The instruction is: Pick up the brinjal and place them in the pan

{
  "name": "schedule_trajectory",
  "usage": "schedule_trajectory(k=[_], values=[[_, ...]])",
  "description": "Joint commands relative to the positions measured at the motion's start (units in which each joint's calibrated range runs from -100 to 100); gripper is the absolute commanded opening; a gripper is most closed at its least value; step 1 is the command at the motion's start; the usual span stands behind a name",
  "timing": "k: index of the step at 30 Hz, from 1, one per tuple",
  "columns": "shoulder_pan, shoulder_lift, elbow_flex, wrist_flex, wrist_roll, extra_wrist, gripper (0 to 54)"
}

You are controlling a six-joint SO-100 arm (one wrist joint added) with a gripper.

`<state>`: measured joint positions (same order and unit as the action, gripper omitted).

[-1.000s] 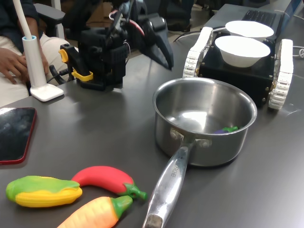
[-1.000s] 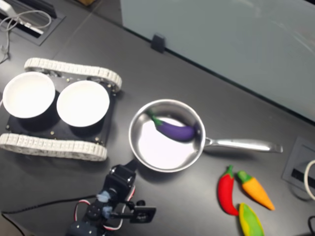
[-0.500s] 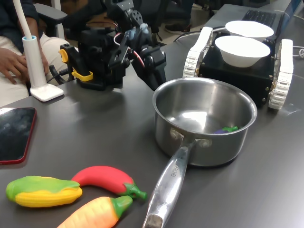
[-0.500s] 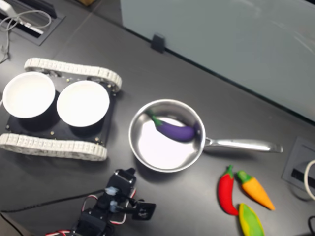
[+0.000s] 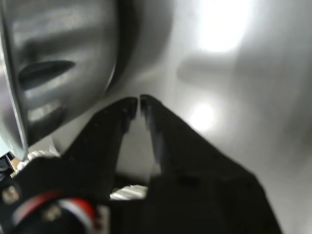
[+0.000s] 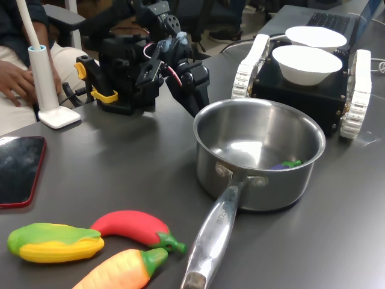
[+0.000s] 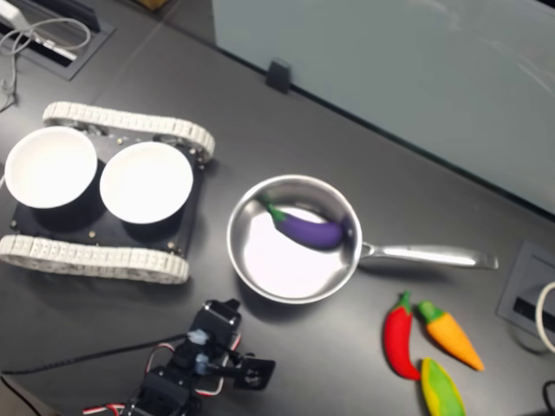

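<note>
The purple brinjal [image 7: 310, 230] with its green cap lies inside the steel pan [image 7: 276, 270], near the wall on the handle's side. In the first exterior view only its tip [image 6: 284, 164] shows over the pan's [image 6: 283, 191] rim. My black gripper [image 6: 194, 109] points down at the table just outside the pan, on the first exterior view's left. Its fingertips almost touch and hold nothing. In the wrist view the gripper [image 5: 136, 103] hangs over bare table beside the pan's [image 5: 58, 73] curved wall. In the second exterior view the gripper [image 7: 226, 309] sits below the pan.
A red toy [image 6: 135, 226], a corn cob [image 6: 54, 242] and a carrot [image 6: 120, 271] lie by the pan's handle [image 6: 213, 232]. Two white bowls [image 6: 307, 63] sit on a tracked vehicle behind the pan. A phone [image 6: 18, 168], a white stand [image 6: 51, 90] and a person's hand [image 6: 15, 78] are at the first exterior view's left.
My gripper has come down and drawn back from beside the pan towards the arm's base. The brinjal stays lying in the pan.
</note>
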<state>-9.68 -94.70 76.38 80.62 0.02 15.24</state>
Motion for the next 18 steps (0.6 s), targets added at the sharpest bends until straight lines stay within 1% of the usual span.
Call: schedule_trajectory(k=[1,2,6,8,11,18], values=[[-2.82,-0.75,-0.73,-1.69,1.66,-0.54,1.6],[-2.93,-0.75,-0.73,-1.69,1.66,-0.54,0.1],[-3.05,-0.75,-0.73,-1.69,1.76,-0.45,0.1],[-3.51,-0.75,-0.73,-1.69,2.05,-0.45,1.7],[-3.62,-0.75,-0.73,-1.69,2.15,-0.45,0.1],[-3.39,-0.75,-0.73,-1.69,1.76,-0.45,0.1]])
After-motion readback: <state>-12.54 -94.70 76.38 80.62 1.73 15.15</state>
